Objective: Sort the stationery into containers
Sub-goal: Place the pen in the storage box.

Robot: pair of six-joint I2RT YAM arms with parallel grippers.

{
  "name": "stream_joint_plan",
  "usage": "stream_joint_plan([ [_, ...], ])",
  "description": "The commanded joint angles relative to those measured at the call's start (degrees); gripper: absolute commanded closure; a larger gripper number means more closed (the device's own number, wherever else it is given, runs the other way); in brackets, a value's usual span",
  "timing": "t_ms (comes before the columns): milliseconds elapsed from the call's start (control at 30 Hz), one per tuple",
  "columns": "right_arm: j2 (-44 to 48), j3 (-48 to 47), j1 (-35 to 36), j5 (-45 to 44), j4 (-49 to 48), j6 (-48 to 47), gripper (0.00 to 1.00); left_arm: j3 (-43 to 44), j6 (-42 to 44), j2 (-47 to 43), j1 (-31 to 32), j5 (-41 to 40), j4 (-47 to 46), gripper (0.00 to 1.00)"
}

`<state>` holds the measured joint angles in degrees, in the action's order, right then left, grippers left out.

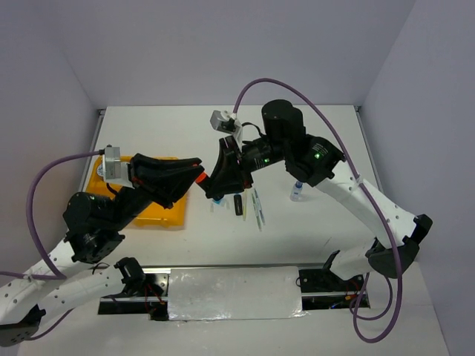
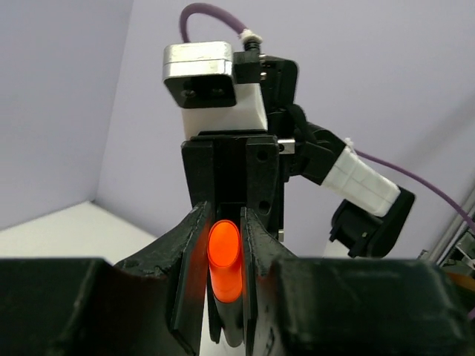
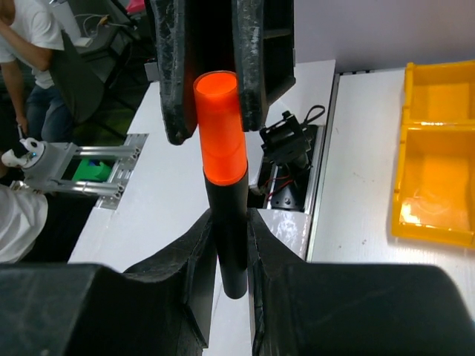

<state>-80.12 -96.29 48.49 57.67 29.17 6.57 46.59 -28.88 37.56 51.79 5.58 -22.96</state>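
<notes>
An orange-capped black marker (image 1: 201, 179) hangs in the air between both grippers, above the table's middle. My left gripper (image 1: 197, 176) is shut on the orange cap (image 2: 224, 256). My right gripper (image 3: 230, 222) is shut on the black barrel (image 3: 231, 245), facing the left one (image 3: 216, 126) tip to tip. The yellow tray (image 1: 159, 211) lies at the left under my left arm, mostly hidden; two of its compartments (image 3: 438, 178) show in the right wrist view. On the table below lie thin pale pens (image 1: 257, 206), another black marker (image 1: 238, 205) and a small blue-capped bottle (image 1: 296, 193).
Grey walls close in the table on the left, back and right. The metal rail (image 1: 234, 293) with both arm bases runs along the near edge. A purple cable (image 1: 319, 111) arcs over the right arm.
</notes>
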Motion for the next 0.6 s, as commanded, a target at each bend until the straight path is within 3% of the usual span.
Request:
stream_joint_plan([
  [0,3.1,-1.6,-2.8,-9.7,-30.7,1.0,1.00,-1.8,-0.8,3.9,4.3,6.1,36.7,1.00],
  [200,6.5,12.7,-4.1,-9.3,-38.7,2.5,0.92,5.0,0.6,1.6,4.3,-11.6,35.7,1.00],
  [300,7.3,17.3,-5.7,-8.0,-43.6,5.6,0.69,8.4,0.1,2.7,4.3,-17.5,34.9,1.00],
  [333,7.4,19.3,-6.1,-7.8,-46.3,6.5,0.53,9.2,-0.1,3.0,4.3,-18.8,34.7,1.00],
  [433,7.3,23.1,-6.9,-9.9,-48.4,8.6,0.32,11.3,-2.0,4.4,4.3,-25.6,33.1,1.00],
  [567,7.0,28.8,-8.6,-11.8,-52.1,10.4,0.21,13.2,-5.6,6.8,4.3,-35.4,33.1,1.00],
])
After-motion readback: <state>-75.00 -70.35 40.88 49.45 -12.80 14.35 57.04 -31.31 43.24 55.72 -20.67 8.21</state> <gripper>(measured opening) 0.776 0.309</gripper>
